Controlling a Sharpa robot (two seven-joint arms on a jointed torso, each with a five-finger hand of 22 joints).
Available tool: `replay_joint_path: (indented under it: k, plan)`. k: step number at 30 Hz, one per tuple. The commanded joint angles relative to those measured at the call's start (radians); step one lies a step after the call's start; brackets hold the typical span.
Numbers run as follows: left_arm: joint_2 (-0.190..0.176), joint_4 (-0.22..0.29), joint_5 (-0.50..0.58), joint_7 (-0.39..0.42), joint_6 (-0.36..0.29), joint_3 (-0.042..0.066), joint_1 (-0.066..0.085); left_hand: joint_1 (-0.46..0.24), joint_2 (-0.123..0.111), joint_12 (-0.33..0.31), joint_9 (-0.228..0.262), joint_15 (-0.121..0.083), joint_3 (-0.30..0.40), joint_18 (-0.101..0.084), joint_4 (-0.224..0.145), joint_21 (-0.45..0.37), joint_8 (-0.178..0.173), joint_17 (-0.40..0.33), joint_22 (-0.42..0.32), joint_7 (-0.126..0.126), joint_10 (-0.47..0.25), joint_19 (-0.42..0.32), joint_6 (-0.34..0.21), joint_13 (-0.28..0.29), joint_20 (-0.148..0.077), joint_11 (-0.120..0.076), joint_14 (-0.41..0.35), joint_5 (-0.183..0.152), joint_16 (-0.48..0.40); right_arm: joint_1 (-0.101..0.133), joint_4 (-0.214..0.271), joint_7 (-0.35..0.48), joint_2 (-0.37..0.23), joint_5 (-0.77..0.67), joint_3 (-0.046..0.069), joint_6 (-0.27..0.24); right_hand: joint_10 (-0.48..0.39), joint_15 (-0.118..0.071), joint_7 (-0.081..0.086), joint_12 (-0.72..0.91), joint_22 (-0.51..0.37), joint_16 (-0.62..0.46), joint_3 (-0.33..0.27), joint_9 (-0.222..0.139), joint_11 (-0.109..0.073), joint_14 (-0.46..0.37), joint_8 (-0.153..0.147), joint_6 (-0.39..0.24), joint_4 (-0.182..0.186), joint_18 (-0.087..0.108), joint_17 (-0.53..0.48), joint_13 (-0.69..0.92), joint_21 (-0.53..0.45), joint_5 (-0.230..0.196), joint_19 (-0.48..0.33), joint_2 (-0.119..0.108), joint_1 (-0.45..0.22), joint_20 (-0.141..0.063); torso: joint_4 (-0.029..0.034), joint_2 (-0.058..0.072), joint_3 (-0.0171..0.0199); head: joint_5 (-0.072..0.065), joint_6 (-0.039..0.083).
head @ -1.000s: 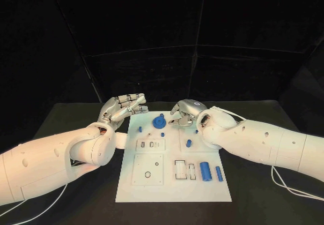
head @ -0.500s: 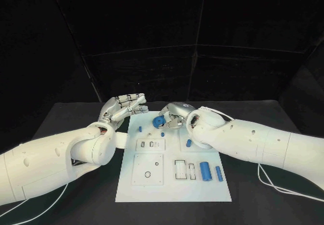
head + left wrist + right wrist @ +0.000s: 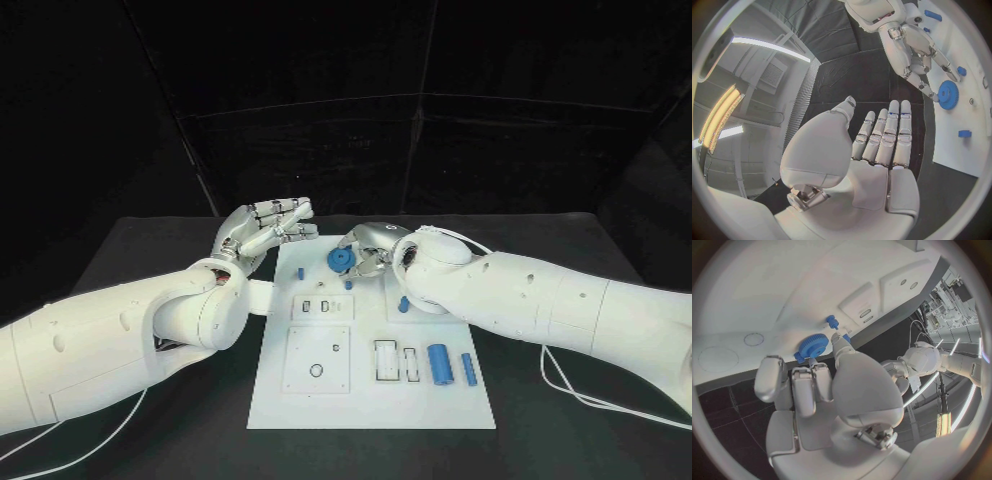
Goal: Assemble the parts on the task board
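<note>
A: Start at the left. What is the left robot hand (image 3: 264,232) doing?

B: It hovers over the dark desk (image 3: 144,262) just beside the task board (image 3: 372,400), same spot as a second ago. Its fingers are straight and side by side and it holds nothing; the left wrist view shows a bare palm.

A: And moving right?

B: That is where the change is. The right robot hand (image 3: 371,246) was further right over the far end of the board a second ago. It has swung left and come down, and now sits right at the blue gear (image 3: 340,261).

A: Does it have hold of the gear?

B: In the right wrist view the fingertips (image 3: 805,375) curl down onto the gear's rim and the thumb lies beside it. I'd judge they are touching it, but whether it is truly gripped I cannot tell. The gear lies on the board's far end, near the small blue pegs (image 3: 300,274).

A: So what does that mean for the task?

B: The gear looks like the part in hand. The blue cylinders (image 3: 438,365) at the board's right edge lie untouched, so most of the assembly seems left to do.
</note>
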Motion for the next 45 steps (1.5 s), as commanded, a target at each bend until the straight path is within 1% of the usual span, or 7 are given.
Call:
replay_joint_path:
  k: [1, 14, 17, 26, 31, 38, 45]
  plan:
    - [0.000, 0.001, -0.007, 0.005, 0.009, 0.001, 0.002, 0.011, 0.000, -0.003, -0.002, 0.005, 0.000, 0.009, -0.004, -0.005, -0.004, -0.001, -0.001, 0.049, 0.001, 0.002, 0.006, -0.001, 0.003, 0.007, 0.004, 0.004, -0.005, 0.002, -0.003, -0.024, 0.001, -0.011, 0.001, 0.050, 0.004, -0.009, 0.000, 0.007, 0.000, 0.004, -0.003, 0.004, -0.004, 0.098, 0.002, 0.023, 0.003, -0.009, 0.225, 0.124, 0.004, 0.004, -0.001, 0.010, -0.002, -0.009, -0.0016, -0.001, 0.0006, 0.001, -0.001]
    - [-0.001, 0.001, -0.007, 0.004, 0.009, 0.001, 0.002, 0.011, 0.000, -0.003, -0.002, 0.005, 0.000, 0.009, -0.004, -0.005, -0.004, -0.001, -0.001, 0.049, 0.001, 0.002, 0.006, -0.001, 0.003, 0.007, 0.004, 0.004, -0.005, 0.002, 0.004, -0.051, -0.012, -0.015, 0.000, 0.016, 0.009, -0.004, 0.004, 0.013, 0.004, 0.005, -0.011, 0.008, 0.003, 0.098, 0.008, 0.066, 0.015, -0.010, 0.229, 0.130, 0.005, 0.009, 0.002, 0.019, -0.018, -0.008, -0.0023, -0.001, 0.0011, 0.000, -0.002]
    - [-0.001, 0.002, -0.007, 0.004, 0.008, 0.001, 0.002, 0.011, 0.000, -0.003, -0.002, 0.005, 0.000, 0.009, -0.004, -0.005, -0.004, -0.001, -0.001, 0.049, 0.001, 0.002, 0.006, -0.001, 0.003, 0.007, 0.004, 0.004, -0.005, 0.002, 0.014, -0.040, -0.023, -0.012, 0.000, -0.033, 0.013, -0.001, 0.007, 0.018, 0.009, 0.006, -0.013, 0.010, 0.007, 0.099, 0.011, 0.087, 0.016, -0.012, 0.232, 0.134, 0.007, 0.014, 0.005, 0.020, -0.020, -0.006, -0.0024, 0.000, 0.0014, 0.000, -0.002]
    - [-0.002, 0.000, -0.007, 0.003, 0.009, 0.001, 0.002, 0.012, 0.000, -0.004, -0.002, 0.005, 0.000, 0.009, -0.005, -0.006, -0.005, -0.001, -0.001, 0.049, 0.001, 0.002, 0.005, -0.001, 0.003, 0.007, 0.004, 0.004, -0.006, 0.002, 0.055, 0.092, -0.073, 0.087, 0.000, -0.292, 0.013, 0.006, 0.016, 0.017, 0.015, 0.008, -0.014, 0.011, 0.015, 0.100, 0.012, 0.114, 0.017, -0.013, 0.236, 0.134, 0.011, 0.036, 0.009, 0.024, -0.018, 0.000, -0.0035, -0.001, 0.0015, 0.000, 0.001]
    - [-0.004, 0.001, -0.007, 0.003, 0.009, 0.001, 0.002, 0.012, 0.000, -0.005, -0.002, 0.005, 0.000, 0.009, -0.005, -0.006, -0.005, -0.001, -0.001, 0.049, 0.001, 0.002, 0.005, -0.001, 0.003, 0.007, 0.004, 0.004, -0.006, 0.002, 0.093, 0.153, -0.125, 0.153, 0.000, -0.344, 0.013, 0.011, 0.022, 0.018, 0.016, 0.008, -0.011, 0.012, 0.020, 0.100, 0.014, 0.140, 0.012, -0.013, 0.237, 0.136, 0.011, 0.048, 0.010, 0.030, -0.009, 0.005, -0.0040, -0.002, 0.0009, 0.000, 0.003]
    - [-0.009, 0.004, -0.007, 0.002, 0.010, 0.001, 0.002, 0.012, 0.000, -0.005, -0.002, 0.005, 0.000, 0.009, -0.005, -0.006, -0.005, -0.001, -0.001, 0.049, 0.001, 0.002, 0.005, -0.001, 0.003, 0.007, 0.004, 0.004, -0.006, 0.003, 0.189, 0.228, -0.266, 0.286, 0.000, -0.323, 0.011, 0.020, 0.032, 0.016, 0.016, 0.007, 0.007, 0.018, 0.029, 0.100, 0.024, 0.239, -0.020, -0.013, 0.234, 0.134, 0.012, 0.055, 0.009, 0.037, 0.034, 0.014, -0.0052, -0.002, 0.0007, -0.003, 0.006]
    - [-0.011, 0.007, -0.007, 0.000, 0.014, 0.001, 0.002, 0.013, 0.001, -0.005, -0.002, 0.005, 0.000, 0.009, -0.006, -0.006, -0.005, -0.001, -0.002, 0.049, 0.001, 0.002, 0.009, -0.001, 0.003, 0.007, 0.004, 0.004, -0.007, 0.005, 0.236, 0.267, -0.416, 0.304, 0.000, -0.201, -0.006, 0.025, 0.037, -0.005, 0.009, 0.009, -0.015, 0.008, 0.034, 0.101, 0.005, 0.155, -0.061, -0.011, 0.241, 0.116, 0.008, 0.005, 0.002, -0.009, 0.065, 0.020, -0.0053, -0.002, 0.0000, -0.014, 0.009]
